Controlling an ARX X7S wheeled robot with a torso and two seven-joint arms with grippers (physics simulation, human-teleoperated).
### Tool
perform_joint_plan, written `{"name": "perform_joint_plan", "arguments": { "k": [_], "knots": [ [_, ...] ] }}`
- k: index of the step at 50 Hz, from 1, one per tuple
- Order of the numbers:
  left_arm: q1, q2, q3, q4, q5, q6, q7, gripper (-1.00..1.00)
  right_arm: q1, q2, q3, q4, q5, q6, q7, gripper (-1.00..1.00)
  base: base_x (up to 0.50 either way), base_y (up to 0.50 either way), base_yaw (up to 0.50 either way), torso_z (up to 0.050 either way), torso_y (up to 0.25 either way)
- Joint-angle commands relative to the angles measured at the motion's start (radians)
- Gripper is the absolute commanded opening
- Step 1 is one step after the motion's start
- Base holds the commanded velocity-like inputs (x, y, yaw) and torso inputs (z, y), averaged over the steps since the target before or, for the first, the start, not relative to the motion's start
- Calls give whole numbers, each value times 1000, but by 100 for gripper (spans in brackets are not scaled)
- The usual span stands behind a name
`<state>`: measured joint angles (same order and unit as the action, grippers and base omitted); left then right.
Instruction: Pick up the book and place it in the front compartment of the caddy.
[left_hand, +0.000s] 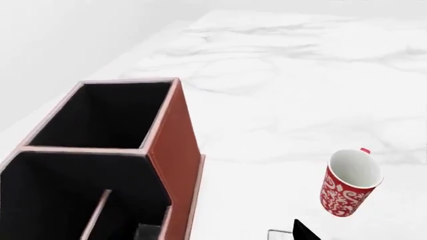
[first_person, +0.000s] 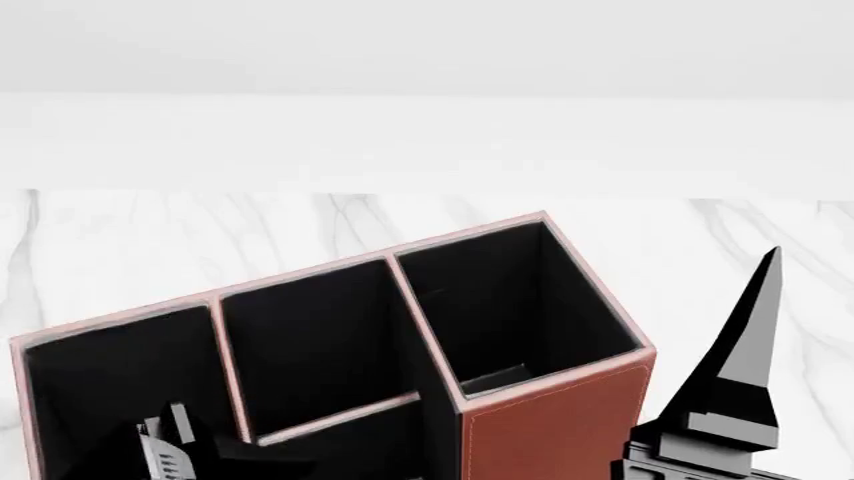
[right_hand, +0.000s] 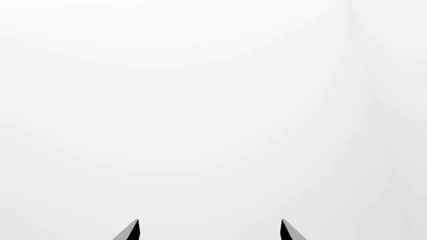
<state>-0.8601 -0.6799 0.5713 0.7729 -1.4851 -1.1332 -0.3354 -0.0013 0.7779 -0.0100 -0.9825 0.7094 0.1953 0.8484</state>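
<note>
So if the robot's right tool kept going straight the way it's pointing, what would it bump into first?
Probably nothing nearby. The right tool is open, and its wrist view shows only blank white ahead between the fingertips, maybe a wall. Depth is hard to judge there.

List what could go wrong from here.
1. No view clearly shows the book, and the right gripper is open, holding nothing and facing blank white, so a grasp may start blind.
2. The left gripper sits low at the caddy's near pockets; moving sideways could catch a divider and shove the caddy.
3. The red mug stands beside the caddy, apart from it; a sweeping arm could topple it.
</note>
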Motion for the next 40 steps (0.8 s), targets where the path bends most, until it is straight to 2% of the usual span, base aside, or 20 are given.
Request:
{"name": "perform_joint_plan", "arguments": {
  "k": [1,10,17,34,40],
  "knots": [
    [-121,68,109,-69,-65,-128,-63,100,-3,8,4,-2,5,-8,4,100,0,0,0,0,0],
    [-173,112,175,-105,-109,-187,-118,100,-3,14,5,-6,10,-9,12,100,0,0,0,0,0],
    [-173,140,225,-119,-88,-214,-129,100,-10,20,11,-7,13,-17,14,100,0,0,0,0,0],
    [-93,210,310,-158,-63,-197,-177,100,-15,25,11,-3,13,-32,17,100,0,0,0,0,0],
    [-59,237,342,-179,-4,-182,-165,100,-22,32,20,-4,18,-40,19,100,0,0,0,0,0]
  ]
}}
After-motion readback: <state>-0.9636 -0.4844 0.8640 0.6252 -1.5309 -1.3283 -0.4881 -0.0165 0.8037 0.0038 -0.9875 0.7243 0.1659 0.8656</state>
